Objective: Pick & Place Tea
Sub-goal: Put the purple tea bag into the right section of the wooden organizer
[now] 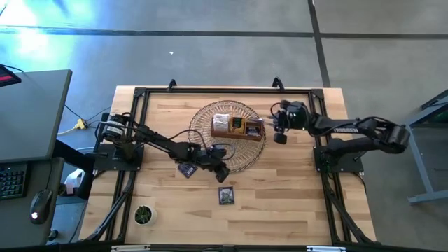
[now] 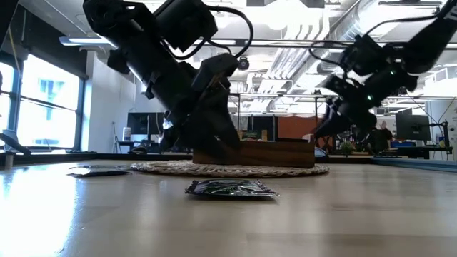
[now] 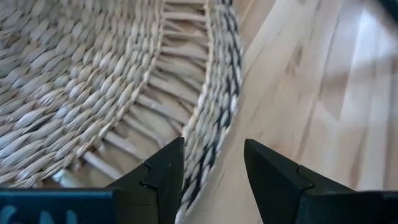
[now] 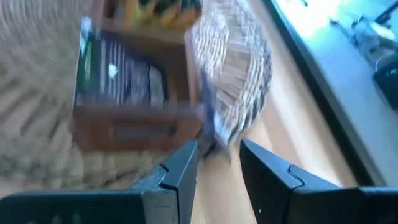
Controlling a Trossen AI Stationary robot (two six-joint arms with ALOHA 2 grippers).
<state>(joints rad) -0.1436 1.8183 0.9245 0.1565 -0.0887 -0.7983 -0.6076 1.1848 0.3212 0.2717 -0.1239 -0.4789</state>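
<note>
The left end effector [image 1: 221, 171] hangs low over the near rim of the woven basket [image 1: 246, 158], its fingers [image 3: 163, 177] parted and holding nothing; the rim runs between them in the left wrist view. The right end effector [image 1: 279, 133] hovers beside the basket's right edge, released too — its fingers [image 4: 181, 171] apart and empty. A wooden box [image 1: 237, 127] sits in the basket with tea sachets inside; one dark sachet [image 1: 226, 195] lies on the tabletop [image 1: 280, 210] in front of the basket, another [image 1: 186, 169] just left of the left end effector.
</note>
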